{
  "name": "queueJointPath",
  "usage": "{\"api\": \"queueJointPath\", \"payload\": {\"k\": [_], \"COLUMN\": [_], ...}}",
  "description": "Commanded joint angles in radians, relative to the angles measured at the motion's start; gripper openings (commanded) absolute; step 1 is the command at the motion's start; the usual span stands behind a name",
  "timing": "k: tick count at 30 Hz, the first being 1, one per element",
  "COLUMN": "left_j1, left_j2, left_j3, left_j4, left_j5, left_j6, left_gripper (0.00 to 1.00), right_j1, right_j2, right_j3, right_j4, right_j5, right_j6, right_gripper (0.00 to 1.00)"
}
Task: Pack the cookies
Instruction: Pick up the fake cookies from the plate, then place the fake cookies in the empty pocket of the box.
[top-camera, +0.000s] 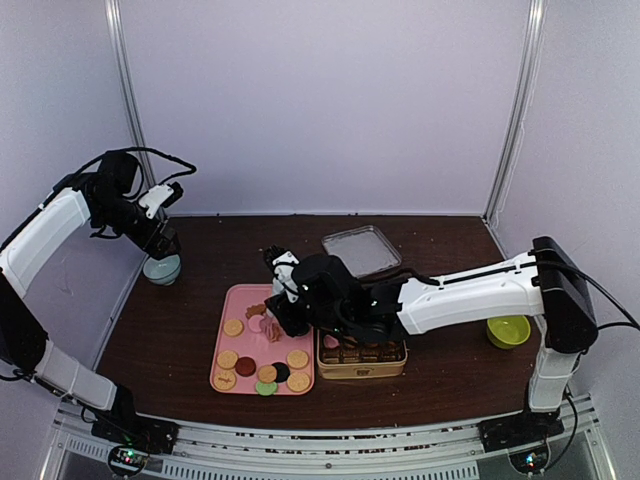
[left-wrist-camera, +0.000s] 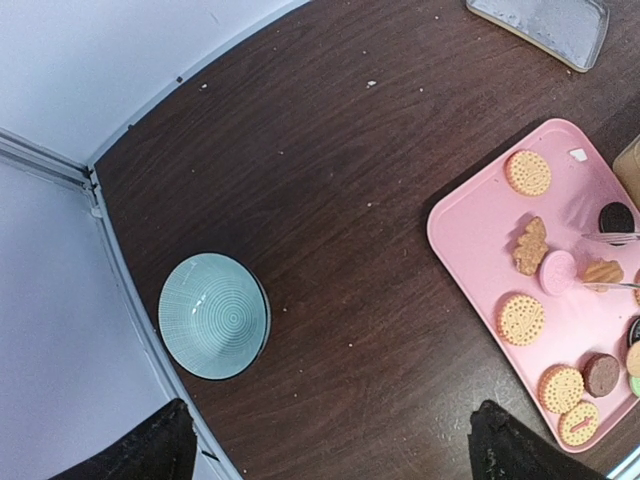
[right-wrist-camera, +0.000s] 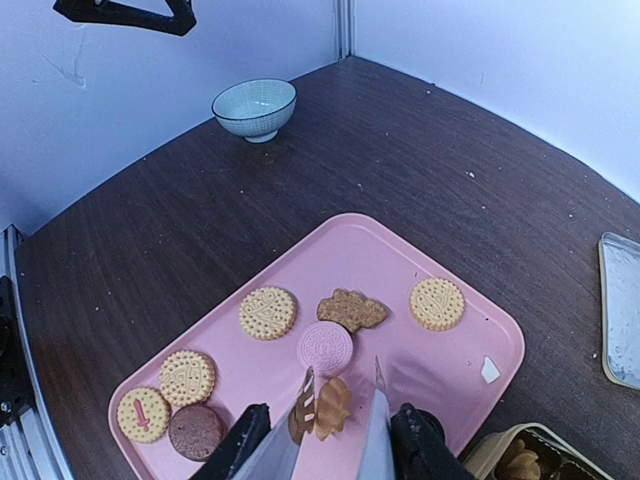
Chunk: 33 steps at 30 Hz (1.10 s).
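Note:
Several cookies lie on a pink tray (right-wrist-camera: 400, 260) (top-camera: 238, 298) (left-wrist-camera: 470, 215), mostly round and tan, with a pink one (right-wrist-camera: 325, 347) and a brown one (right-wrist-camera: 195, 430). My right gripper (right-wrist-camera: 343, 368) (top-camera: 272, 322) hangs low over the tray. Its clear fingers stand apart on either side of a tan leaf-shaped cookie (right-wrist-camera: 333, 405), which lies against the left finger with a gap to the right one. The left gripper (left-wrist-camera: 325, 455) (top-camera: 162, 238) is wide open and holds nothing, high above the table's far left corner.
A gold tin (top-camera: 361, 357) (right-wrist-camera: 510, 455) with brown paper cups stands right of the tray. Its clear lid (top-camera: 361, 250) (left-wrist-camera: 545, 25) lies behind. A teal bowl (top-camera: 161, 269) (left-wrist-camera: 213, 315) (right-wrist-camera: 254, 104) sits at far left, and a green bowl (top-camera: 508, 330) at right.

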<state>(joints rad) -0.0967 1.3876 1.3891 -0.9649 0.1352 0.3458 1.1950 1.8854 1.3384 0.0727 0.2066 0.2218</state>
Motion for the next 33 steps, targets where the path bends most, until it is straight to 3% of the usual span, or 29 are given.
{"api": "queueJointPath", "payload": {"k": [1,4,10,17,33], "left_j1": [0.008,0.007,0.007,0.006,0.006], "left_j2": [-0.001,0.002,0.002,0.002,0.015], "left_j3": [-0.004,-0.003,-0.002,0.003,0.004], "left_j4": [0.026,0.026,0.020,0.017,0.015], "left_j5": [0.018,0.020,0.021,0.029,0.047], "left_j6": [0.002,0.002,0.003,0.003,0.006], "left_gripper": [0.98,0.98,0.98,0.98,0.98], "right_j1": [0.006,0.004,0.004,0.003,0.014], "right_j2": [-0.006,-0.025,-0.069,-0.207,-0.605], "right_j3": [-0.011,-0.026,-0.026,-0.052,-0.343], "right_j4": [0.007,0.016,0.018,-0.007,-0.246], "right_j5": [0.010,0.010,0.011,0.024,0.064], "right_j6": [0.031,0.047,0.063,0.043,0.097], "right_gripper": [0.39,0.33,0.13,0.08,0.06]}}
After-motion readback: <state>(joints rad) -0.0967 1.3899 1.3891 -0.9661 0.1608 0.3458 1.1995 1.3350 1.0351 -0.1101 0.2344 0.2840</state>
